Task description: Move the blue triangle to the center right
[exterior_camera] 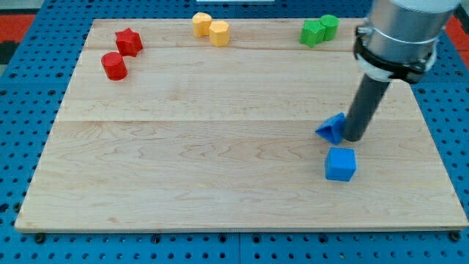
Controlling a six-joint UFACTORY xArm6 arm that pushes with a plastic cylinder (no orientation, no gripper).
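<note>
The blue triangle (331, 128) lies on the wooden board (220, 147) at the view's right, about mid-height. My tip (353, 138) stands right next to it, on its right side, touching or nearly touching it. A blue cube (341, 163) sits just below the triangle and the tip, apart from both.
A red star (129, 41) and a red cylinder (114, 66) sit at the top left. Two yellow blocks (201, 23) (219, 33) sit at the top middle. Two green blocks (313, 33) (329, 26) sit at the top right. A blue pegboard (22, 110) surrounds the board.
</note>
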